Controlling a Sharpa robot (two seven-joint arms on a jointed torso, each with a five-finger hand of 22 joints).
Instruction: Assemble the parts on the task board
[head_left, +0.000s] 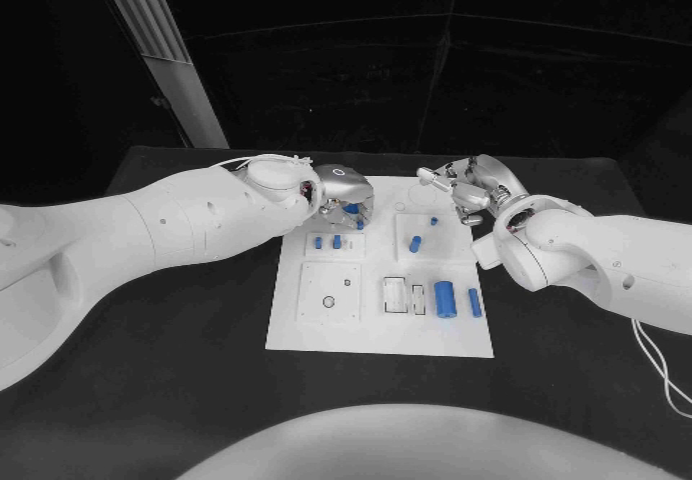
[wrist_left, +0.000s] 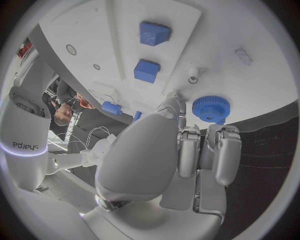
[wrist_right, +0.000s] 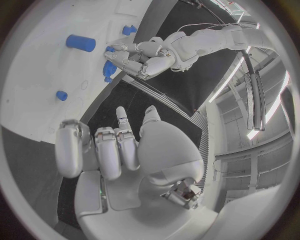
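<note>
I start at the task board (head_left: 379, 335), the white plate lying flat in the middle of the black table (head_left: 188, 380). Most of the work looks undone to me. Two blue cylinders (head_left: 446, 297) lie loose side by side near the board's right edge, next to a pair of empty rectangular slots (head_left: 394, 292). A square panel (head_left: 330, 292) on the left side has an open hole with nothing in it. Farther back, two small blue blocks (head_left: 327, 241) stand in a pocket, and another blue piece (head_left: 415, 243) lies tilted in the neighbouring panel; whether these are fully seated I cannot tell.

At the far left corner of the board is a blue gear (wrist_left: 210, 107). My left hand (head_left: 340, 190) is right over it, fingers curled down with the tips touching or just beside the gear. In the left wrist view the gear sits just past the fingertips (wrist_left: 228, 145); I cannot tell whether it is actually pinched or only being pressed onto its peg.

My right hand (head_left: 469, 185) hovers off the far right corner of the board, over bare table, fingers loosely apart and holding nothing.

I judge the gear to be the step in hand, with the cylinders and slots left.
</note>
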